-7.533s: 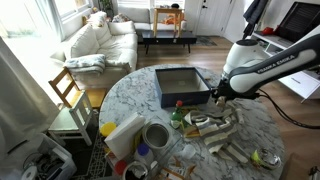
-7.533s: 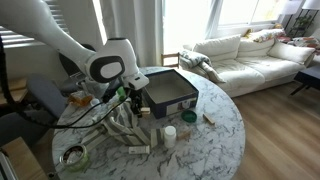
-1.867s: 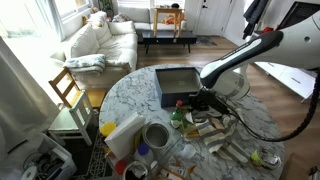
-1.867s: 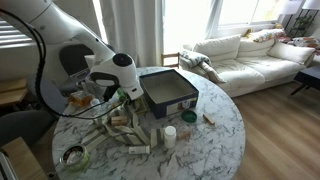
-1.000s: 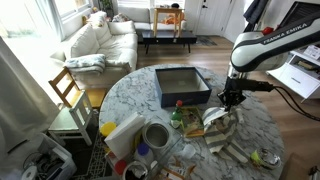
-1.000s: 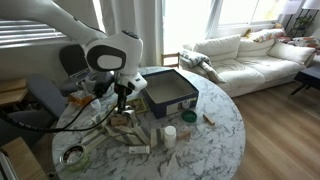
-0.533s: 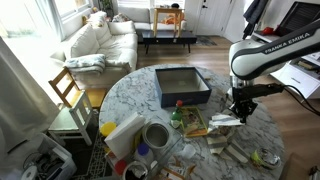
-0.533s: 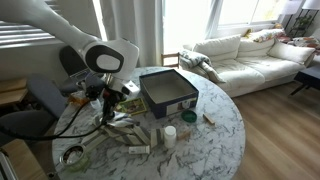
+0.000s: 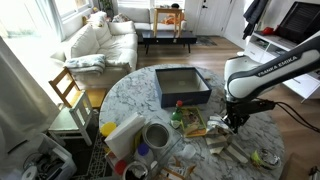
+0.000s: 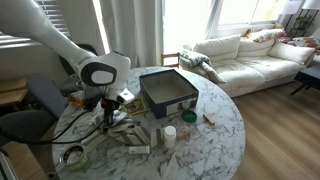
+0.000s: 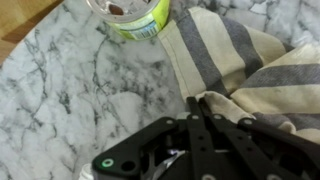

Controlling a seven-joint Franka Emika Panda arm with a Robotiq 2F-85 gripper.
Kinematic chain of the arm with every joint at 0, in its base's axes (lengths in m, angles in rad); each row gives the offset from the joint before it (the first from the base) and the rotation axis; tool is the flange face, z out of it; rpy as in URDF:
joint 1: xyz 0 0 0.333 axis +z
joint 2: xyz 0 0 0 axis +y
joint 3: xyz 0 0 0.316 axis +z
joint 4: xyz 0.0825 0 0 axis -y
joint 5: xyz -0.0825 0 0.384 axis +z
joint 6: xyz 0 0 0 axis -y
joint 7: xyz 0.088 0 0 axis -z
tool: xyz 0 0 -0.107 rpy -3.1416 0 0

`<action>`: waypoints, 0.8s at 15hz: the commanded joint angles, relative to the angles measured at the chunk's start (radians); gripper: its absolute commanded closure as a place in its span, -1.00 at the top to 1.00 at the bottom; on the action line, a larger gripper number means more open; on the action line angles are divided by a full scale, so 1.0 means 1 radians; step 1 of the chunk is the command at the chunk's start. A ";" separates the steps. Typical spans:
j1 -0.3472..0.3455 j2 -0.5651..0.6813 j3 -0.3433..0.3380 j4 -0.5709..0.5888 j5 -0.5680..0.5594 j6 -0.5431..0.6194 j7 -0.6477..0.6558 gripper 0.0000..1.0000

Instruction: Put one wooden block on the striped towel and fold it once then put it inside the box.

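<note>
Down at the towel's hem: the gripper (image 11: 193, 108) sits low, its jaws drawn together on the edge of the striped towel (image 11: 235, 55). As far as the wrist view lets me judge, it is pinching a raised fold of cloth.

Task's things: the towel lies rumpled on the marble worktop (image 11: 60, 90), near the box (image 9: 182, 98) but not in it. Loose wooden blocks (image 10: 138, 149) lie scattered close by. I see no block on the stretch of towel the wrist view shows.

Step in hand: I take this to be the fold, with the boxing not yet done.

Doing it well: lift the hem only just clear of the marble. Carry it straight over the towel's own body toward the opposite hem, then let go once the cloth lies flat. A slow, level pull would spare any block wrapped inside from being dragged out.

Edges: a green-rimmed cup (image 11: 135, 18) stands just beside the towel's corner, and a sideways sweep could knock it. Blocks and clutter crowd the towel in both exterior views.

Open room: bare marble shows on the side away from the towel. The freest path looks to be up and over the cloth.
</note>
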 commanded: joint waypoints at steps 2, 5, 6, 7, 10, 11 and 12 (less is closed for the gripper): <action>0.029 0.034 -0.003 -0.029 -0.022 0.113 0.070 -0.45; 0.043 -0.001 -0.027 -0.016 -0.101 0.079 0.112 -0.03; 0.044 -0.020 -0.032 -0.012 -0.127 0.056 0.120 0.13; 0.043 -0.036 -0.035 -0.011 -0.148 0.039 0.123 0.27; 0.033 -0.079 -0.037 -0.003 -0.201 -0.027 0.111 0.72; 0.030 -0.092 -0.036 0.002 -0.214 -0.045 0.114 0.88; 0.023 -0.106 -0.033 0.006 -0.197 -0.049 0.110 0.98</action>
